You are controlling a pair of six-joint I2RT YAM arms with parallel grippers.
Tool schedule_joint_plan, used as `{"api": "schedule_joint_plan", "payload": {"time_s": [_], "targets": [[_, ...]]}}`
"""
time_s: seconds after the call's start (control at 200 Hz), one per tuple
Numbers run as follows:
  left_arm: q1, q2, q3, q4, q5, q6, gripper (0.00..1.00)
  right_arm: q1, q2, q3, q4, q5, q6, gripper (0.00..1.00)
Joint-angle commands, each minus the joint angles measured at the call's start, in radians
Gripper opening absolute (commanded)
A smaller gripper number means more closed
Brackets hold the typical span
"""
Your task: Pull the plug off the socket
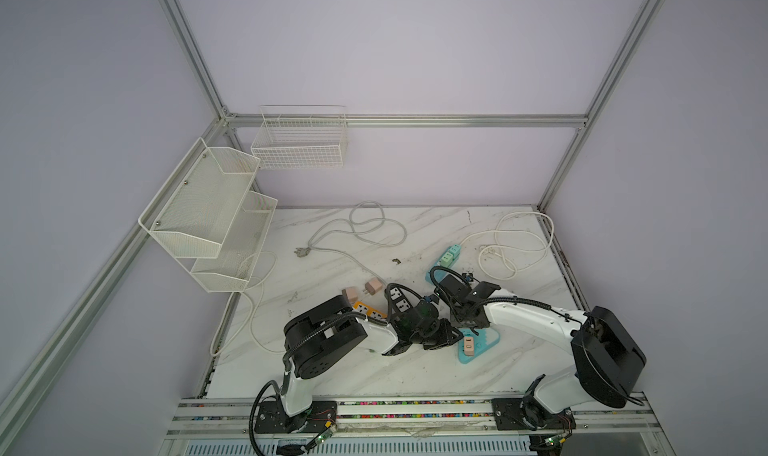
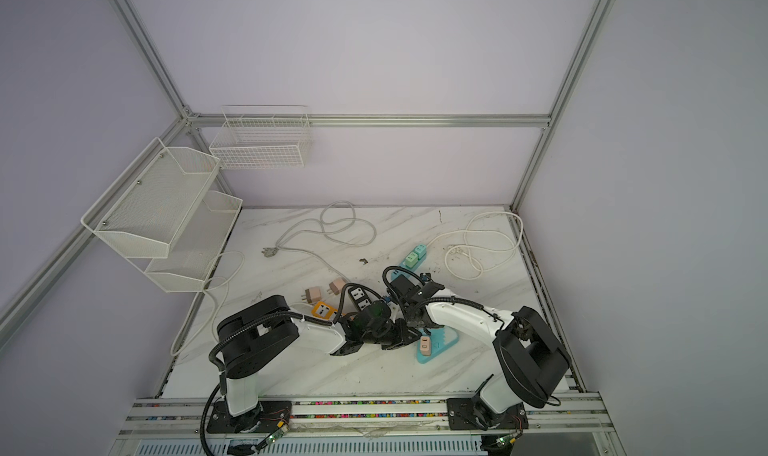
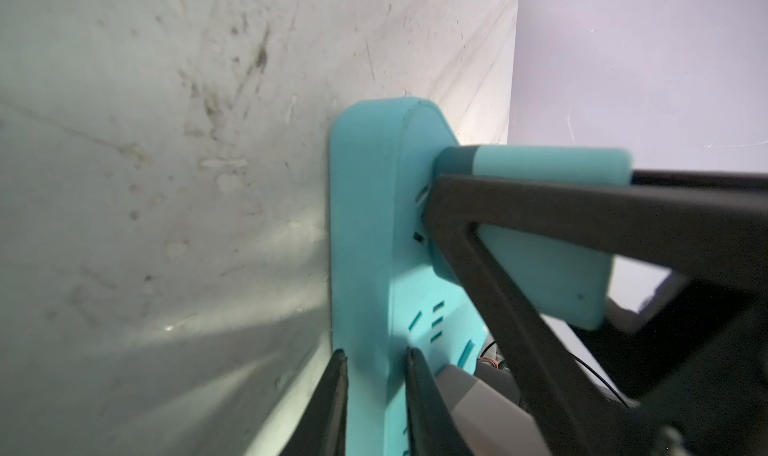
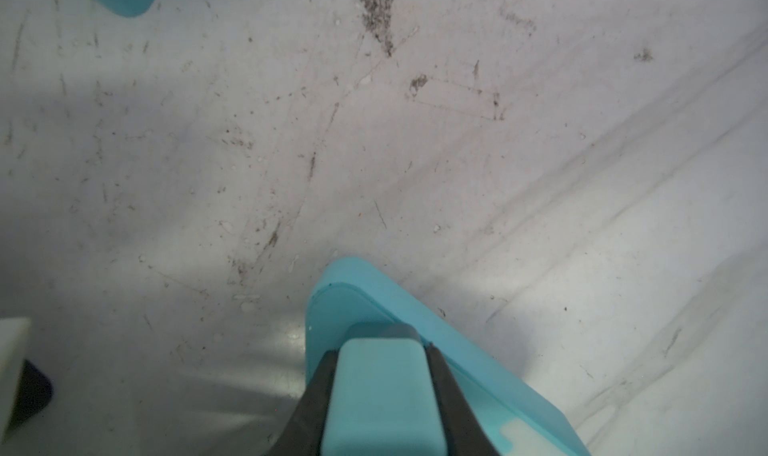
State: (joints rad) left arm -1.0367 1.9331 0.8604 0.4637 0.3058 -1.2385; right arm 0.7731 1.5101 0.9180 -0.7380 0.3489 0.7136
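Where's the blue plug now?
Front centre of the table; right wrist view shows the blue plug at the end of the blue power strip, in the right gripper.

Scuffed marble table [image 1: 415, 375]. Teal socket strip [image 1: 484, 345] lies flat under left gripper [image 3: 374, 354] and right gripper [image 4: 380, 352]. Black strip [image 1: 398, 300], orange strip [image 1: 368, 309] and pink adapters [image 1: 372, 286] lie beyond left gripper; white cables [image 1: 374, 229] farther off.

A white wire basket [image 1: 299, 150] hangs on the back wall. A white mesh shelf [image 1: 199, 208] with two levels sticks out from the left wall. On the marble counter [image 1: 415, 370], a grey cord [image 1: 405, 235] curls at the back. A white cord [image 1: 552, 229] loops by the right edge. Two pink blocks [image 1: 351, 295] [image 1: 373, 286] lie side by side near the middle. Just beside them are an orange socket box [image 1: 368, 310] and a black socket box [image 1: 398, 299].
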Motion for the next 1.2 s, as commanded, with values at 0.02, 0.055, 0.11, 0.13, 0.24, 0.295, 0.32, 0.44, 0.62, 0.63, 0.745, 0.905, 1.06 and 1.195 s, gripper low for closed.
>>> {"api": "schedule_joint_plan", "payload": {"time_s": [0.02, 0.055, 0.11, 0.13, 0.24, 0.295, 0.32, 0.44, 0.62, 0.63, 0.745, 0.905, 1.06, 1.195], "targets": [[-0.029, 0.073, 0.035, -0.19, -0.016, -0.007, 0.24, 0.038, 0.006, 0.032, 0.115, -0.041, 0.029, 0.09], [-0.029, 0.073, 0.033, -0.192, -0.016, -0.009, 0.24, 0.037, -0.004, 0.022, 0.132, -0.053, 0.015, 0.09], [-0.029, 0.069, 0.028, -0.193, -0.023, -0.011, 0.24, 0.03, -0.019, 0.015, 0.125, -0.04, 0.015, 0.09], [-0.029, 0.067, 0.025, -0.193, -0.025, -0.013, 0.24, 0.026, -0.026, 0.012, 0.125, -0.035, 0.015, 0.09], [-0.029, 0.057, 0.024, -0.179, -0.027, -0.013, 0.25, -0.003, -0.06, -0.005, 0.133, -0.058, 0.0, 0.09], [-0.028, 0.052, 0.027, -0.151, -0.019, -0.009, 0.27, -0.003, -0.066, -0.004, 0.138, -0.072, -0.006, 0.09], [-0.028, 0.049, 0.029, -0.141, -0.016, -0.008, 0.28, -0.003, -0.065, -0.001, 0.137, -0.074, -0.005, 0.09], [-0.026, 0.023, 0.032, -0.109, -0.012, 0.008, 0.33, -0.004, -0.063, 0.009, 0.134, -0.075, -0.012, 0.09], [-0.01, -0.031, -0.032, -0.048, -0.039, 0.002, 0.37, -0.006, -0.053, 0.028, 0.141, -0.108, -0.041, 0.09], [-0.009, -0.033, -0.036, -0.041, -0.041, 0.002, 0.37, -0.007, -0.053, 0.029, 0.142, -0.111, -0.044, 0.09], [0.003, -0.045, -0.078, 0.027, -0.042, -0.009, 0.38, -0.01, -0.04, 0.04, 0.147, -0.145, -0.052, 0.09], [0.011, -0.05, -0.118, 0.118, -0.038, -0.028, 0.39, -0.017, -0.045, 0.052, 0.152, -0.17, -0.056, 0.09], [0.015, -0.067, -0.178, 0.199, -0.056, -0.05, 0.44, -0.038, -0.048, 0.065, 0.16, -0.208, -0.071, 0.09], [0.019, -0.089, -0.213, 0.244, -0.067, -0.053, 0.47, -0.049, -0.042, 0.07, 0.163, -0.212, -0.072, 0.09]]}}
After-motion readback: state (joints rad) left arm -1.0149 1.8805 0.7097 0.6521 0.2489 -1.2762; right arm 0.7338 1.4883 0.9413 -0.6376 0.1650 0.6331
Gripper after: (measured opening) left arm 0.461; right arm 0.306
